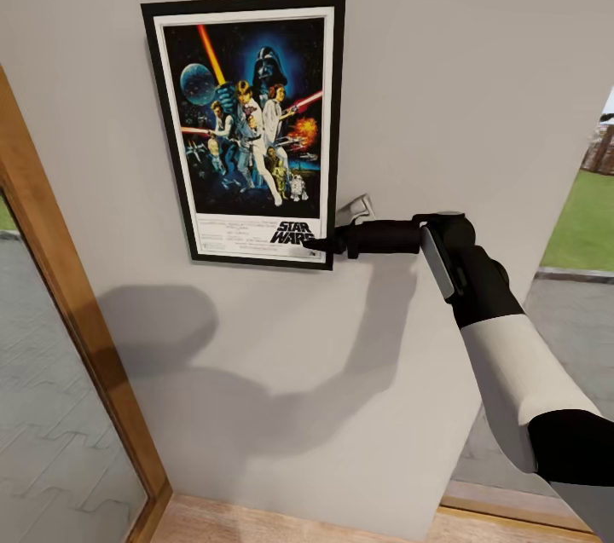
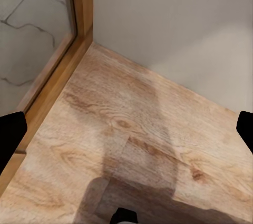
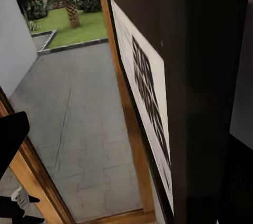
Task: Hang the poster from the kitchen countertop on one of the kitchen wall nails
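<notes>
Now the light-grey wall (image 1: 477,83) dominates the head view, with a wood-framed window (image 1: 60,304) left of the poster and pale plank floor (image 2: 132,145) below it. Against that wall the poster (image 1: 249,127) sits upright, slightly tilted, well up from the floor. At the poster's lower right corner the right gripper (image 1: 317,245) reaches in sideways, fingers open wide around the frame edge; its wrist camera sees the print edge-on at close range. The left gripper (image 2: 126,129) points at the floor, fingers spread wide and empty. No nail can be made out. If the frame has not caught one, letting go would probably drop the poster.
</notes>
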